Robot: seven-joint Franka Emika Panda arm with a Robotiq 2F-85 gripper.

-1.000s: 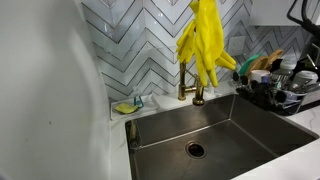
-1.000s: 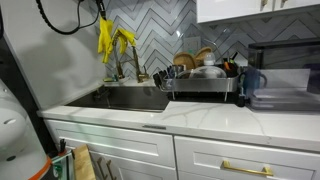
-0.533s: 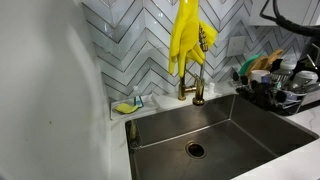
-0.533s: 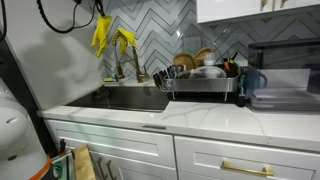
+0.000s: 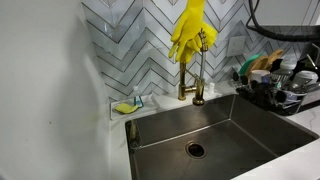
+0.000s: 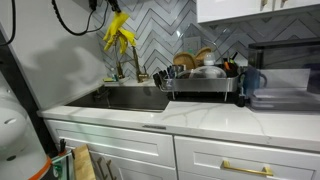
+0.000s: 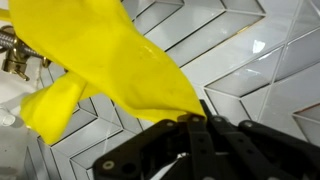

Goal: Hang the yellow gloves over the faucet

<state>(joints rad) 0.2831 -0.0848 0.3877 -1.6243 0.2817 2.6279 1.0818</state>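
Jaws clamped hard together on the cuff end of one yellow glove [image 7: 100, 60]: in the wrist view the gripper [image 7: 205, 120] has its fingers pinched right onto the rubber, with no gap showing between them. And you've moved the load! A second ago the held glove already dangled up by the gooseneck top; now, in an exterior view, it rides slightly higher, bunched at roughly twelve o'clock of the gooseneck top, its tips hanging just beside the curve. Seen from the other side, the held glove hovers straight up at twelve o'clock of the faucet [image 6: 131, 68], clear of the dish rack [image 6: 200, 85] out at three o'clock. The wrist view catches a bit of brass faucet [image 7: 15, 60] at nine o'clock, under the yellow. That reads as lined up for the drape, one glove already over the faucet, the held one not yet hung: I cannot tell whether its rubber touches the arch. Your next call looks like a slow descent so the held glove falls on both sides of the neck before you release, or it may slip into the sink [image 5: 230, 135] below.
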